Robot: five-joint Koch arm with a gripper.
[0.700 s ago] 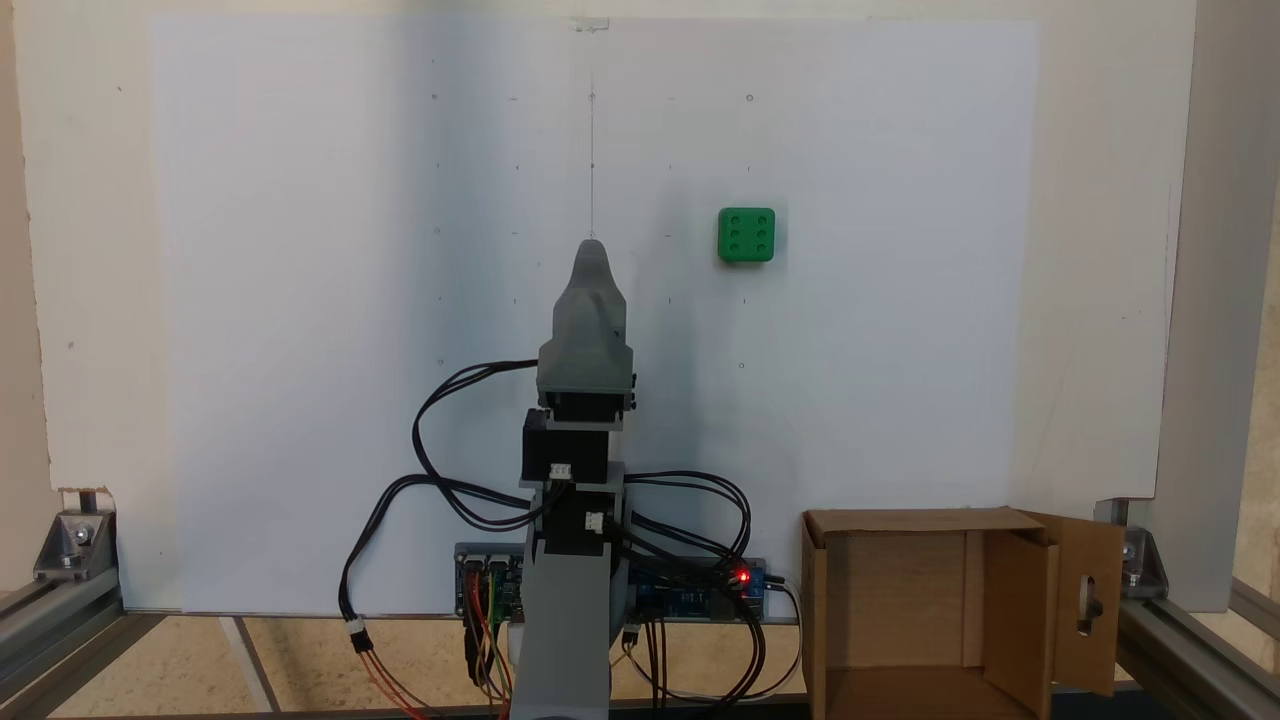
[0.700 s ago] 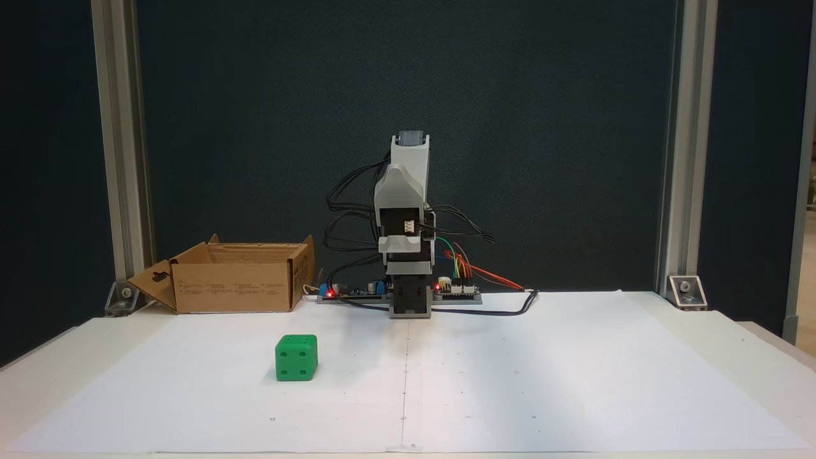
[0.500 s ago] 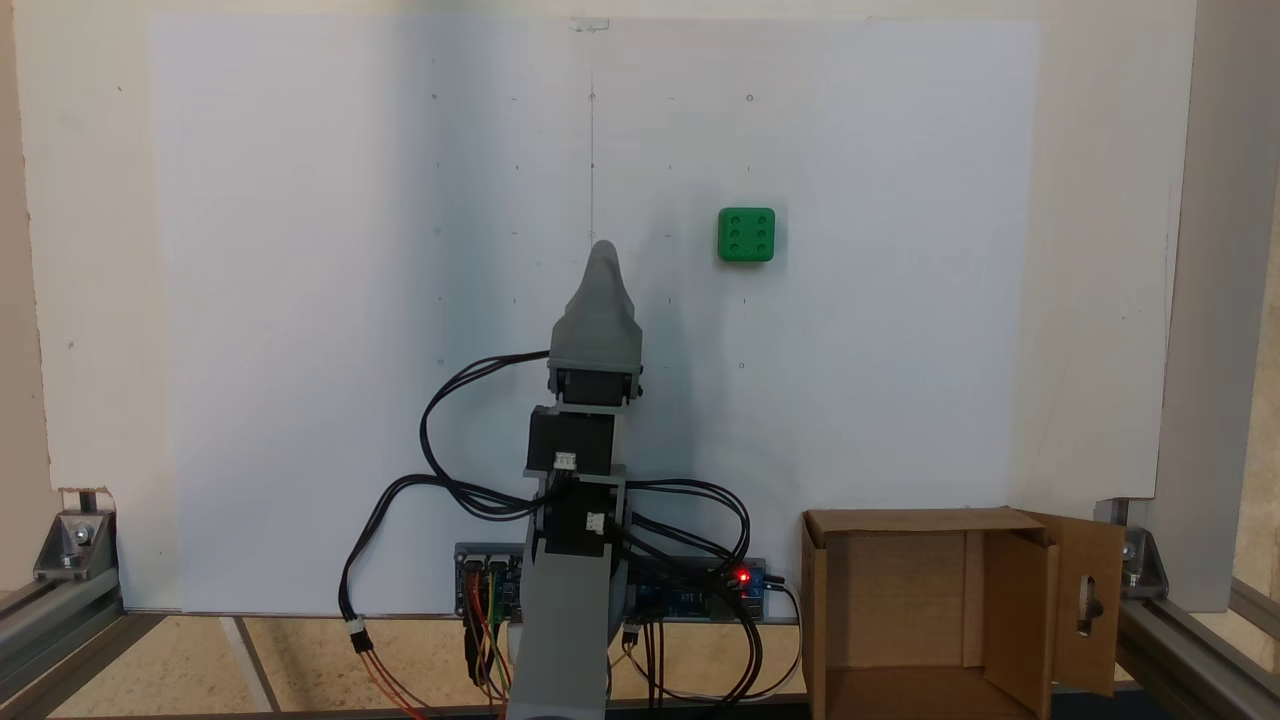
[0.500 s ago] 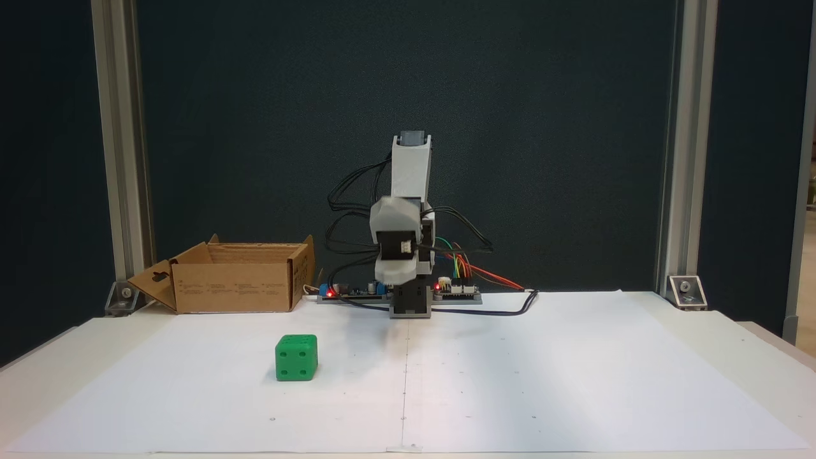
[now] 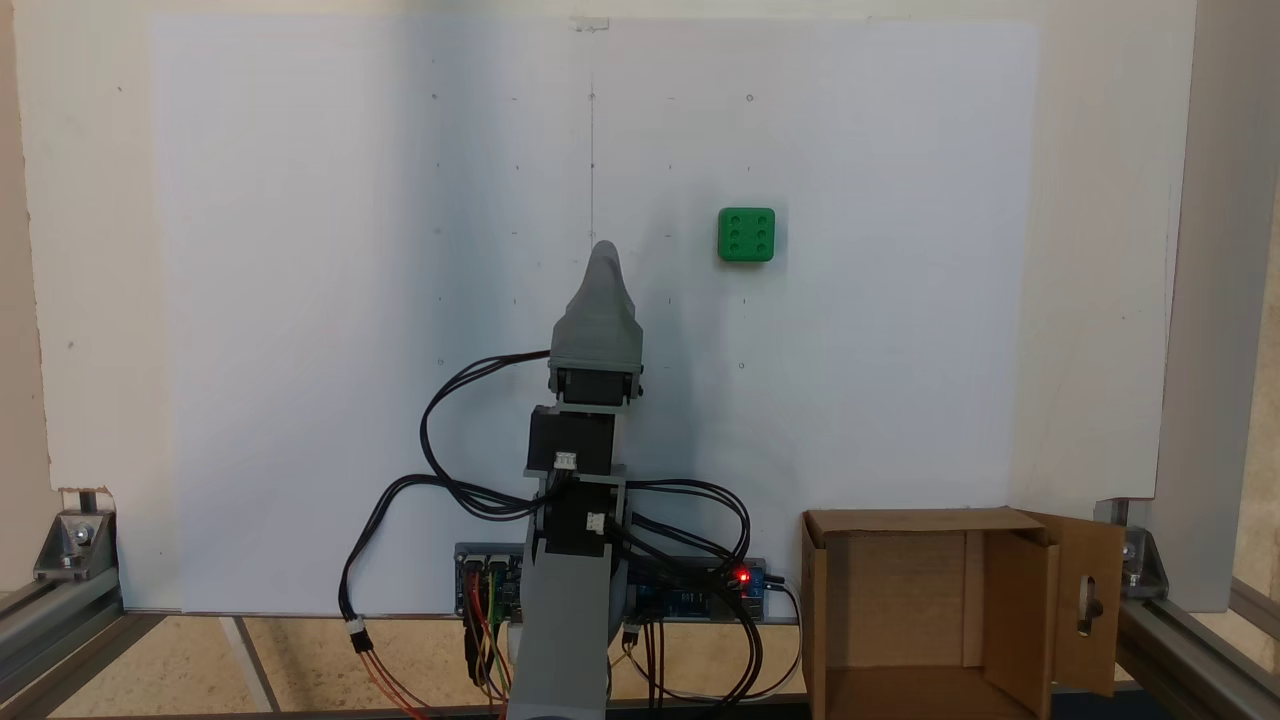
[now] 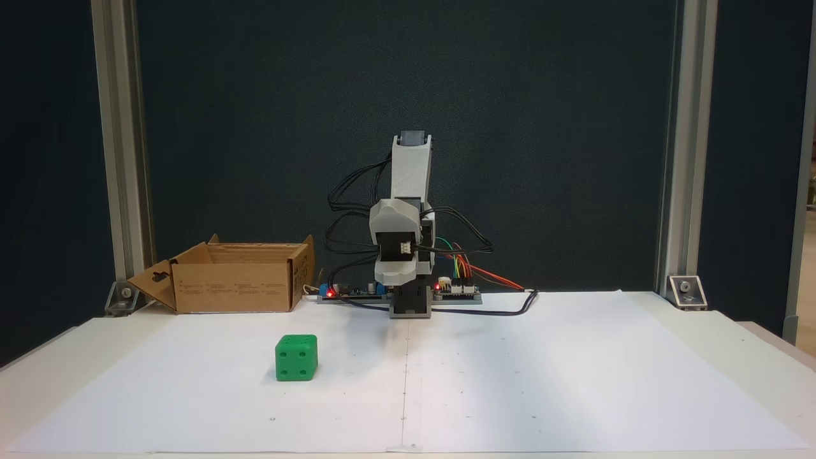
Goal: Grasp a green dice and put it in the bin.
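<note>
1. Sitting on the white paper sheet (image 5: pixel 300 300), the green dice (image 5: pixel 746 235) shows its six-pip face upward in a fixed view; in a fixed view from the front (image 6: pixel 296 357) it shows a face with four pips.
2. No part of the arm touches the dice, and it lies well apart from the gripper.
3. The gripper (image 5: pixel 603 250) is seen from above as one grey pointed tip, to the left of the dice and a little lower in that picture.
4. In the front view the gripper (image 6: pixel 396 277) hangs folded close to the arm's base, above the table.
5. Its two jaws lie one above the other in the front view, so I can tell that the fingers are apart.
6. The bin (image 5: pixel 925 520) is a brown cardboard box that stands at the table edge beside the arm's base, and nothing is seen in the part of its inside that shows.
7. One flap of the bin has an oblong slot; in the front view the bin (image 6: pixel 229 287) is at the left, behind the dice.
8. Black cables (image 5: pixel 440 400) loop around the arm, and a red light (image 5: pixel 742 575) glows on the circuit board (image 5: pixel 690 600) at the base.
</note>
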